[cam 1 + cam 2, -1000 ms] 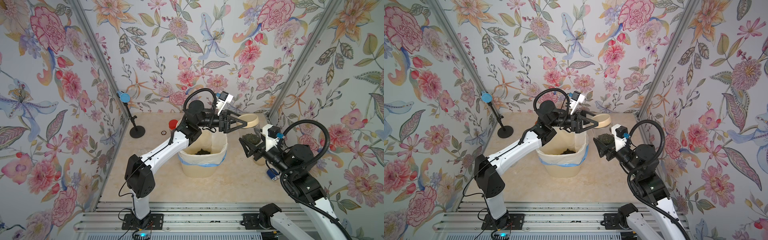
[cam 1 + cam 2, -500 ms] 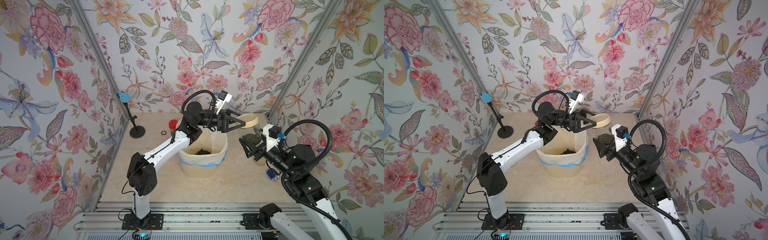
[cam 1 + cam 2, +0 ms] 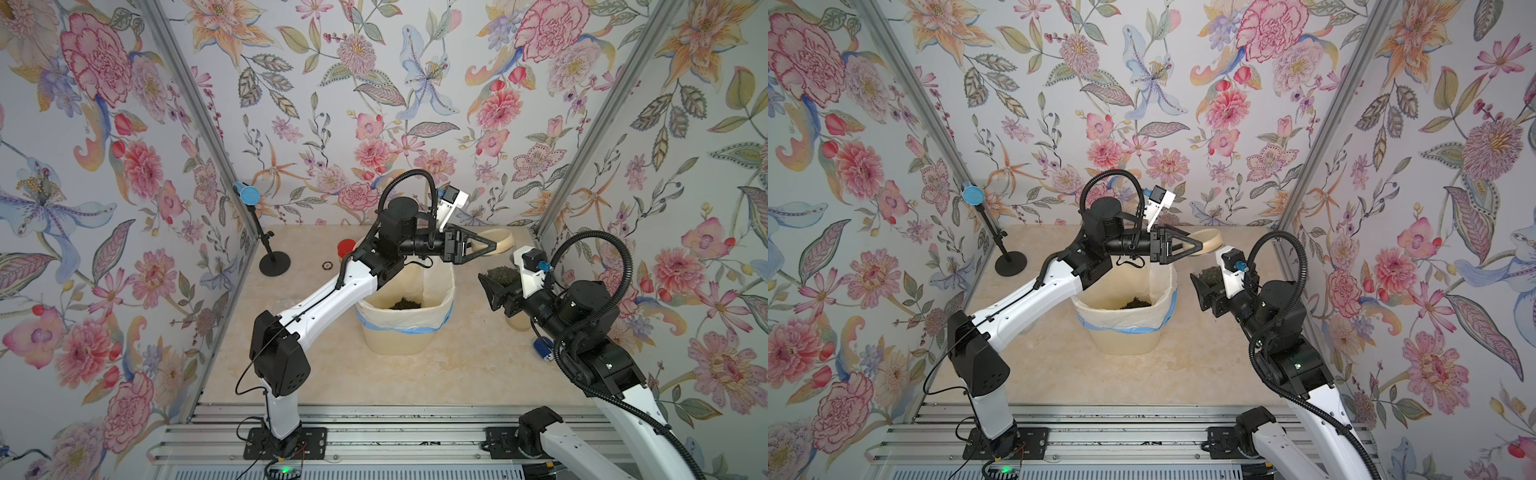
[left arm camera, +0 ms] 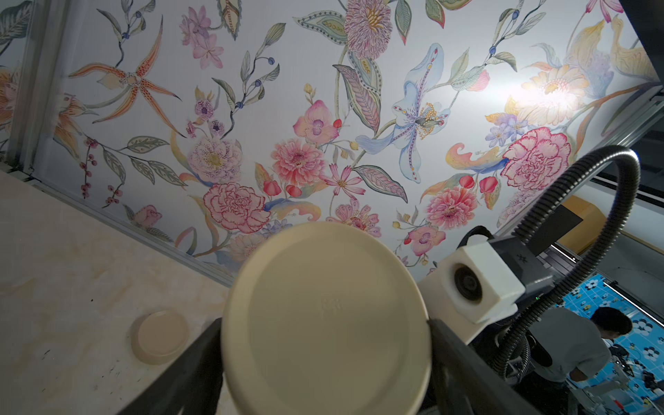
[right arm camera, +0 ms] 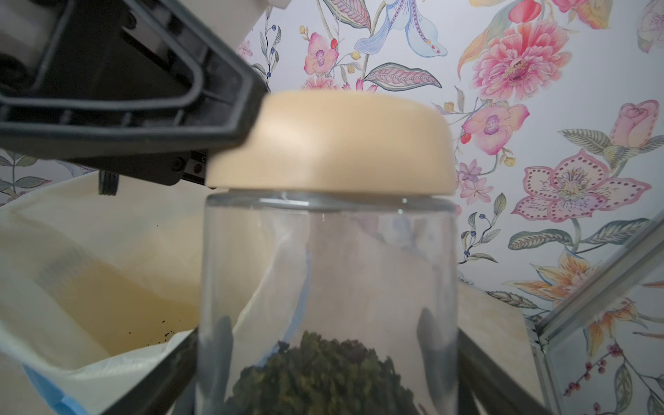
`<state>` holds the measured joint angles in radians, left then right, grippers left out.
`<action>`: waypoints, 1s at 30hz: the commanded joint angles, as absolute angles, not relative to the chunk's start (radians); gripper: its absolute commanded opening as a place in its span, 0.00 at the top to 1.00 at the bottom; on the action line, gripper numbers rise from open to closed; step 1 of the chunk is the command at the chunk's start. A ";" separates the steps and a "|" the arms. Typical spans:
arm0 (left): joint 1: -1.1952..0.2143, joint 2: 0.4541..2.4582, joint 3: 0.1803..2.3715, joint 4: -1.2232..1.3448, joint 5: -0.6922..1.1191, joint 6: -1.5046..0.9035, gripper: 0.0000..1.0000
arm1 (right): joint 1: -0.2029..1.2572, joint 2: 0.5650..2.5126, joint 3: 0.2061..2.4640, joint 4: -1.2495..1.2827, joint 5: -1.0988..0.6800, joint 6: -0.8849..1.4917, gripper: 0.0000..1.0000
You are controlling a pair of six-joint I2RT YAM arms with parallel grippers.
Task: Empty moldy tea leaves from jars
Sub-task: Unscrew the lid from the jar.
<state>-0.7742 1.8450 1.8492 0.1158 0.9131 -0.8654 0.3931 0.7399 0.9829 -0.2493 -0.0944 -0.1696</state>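
Note:
My right gripper [image 3: 496, 286] is shut on a clear squat jar [image 5: 327, 258], held to the right of the bin. Dark green tea leaves [image 5: 316, 373] are heaped inside the jar and also show in a top view [image 3: 1210, 276]. My left gripper [image 3: 492, 246] reaches over the bin and is shut on the jar's round beige lid [image 4: 323, 316]. In the right wrist view the lid [image 5: 334, 143] sits just over the jar's mouth; contact is unclear. More tea leaves [image 3: 405, 304] lie in the bin. A red-capped jar [image 3: 345, 248] stands behind the left arm.
The cream bin [image 3: 399, 343] with a white liner stands mid-table. A second beige lid [image 4: 160, 336] lies on the table near the right wall. A black stand [image 3: 274, 264] is at the back left, with a small ring [image 3: 328, 264] beside it. This second lid [image 3: 515, 322] sits under the right arm.
The left arm has swayed slightly while holding the lid. The lid, the jar and the right arm stay almost where they were.

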 commanded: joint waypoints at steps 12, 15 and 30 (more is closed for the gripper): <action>-0.791 1.797 1.935 -0.133 0.597 -0.833 0.22 | 0.417 0.763 0.994 -0.039 0.050 -0.286 0.53; -0.796 1.793 1.937 -0.158 0.551 -0.835 0.22 | 0.426 0.790 0.996 -0.014 0.074 -0.306 0.53; -0.775 1.941 2.240 -0.392 0.431 -0.824 0.22 | 0.456 0.938 1.019 0.149 0.164 -0.400 0.53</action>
<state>-0.7990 1.9072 2.1708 -0.3374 0.4915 -0.8440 0.4553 0.9340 0.9810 0.0227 0.1169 -0.3607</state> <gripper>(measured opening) 0.837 0.877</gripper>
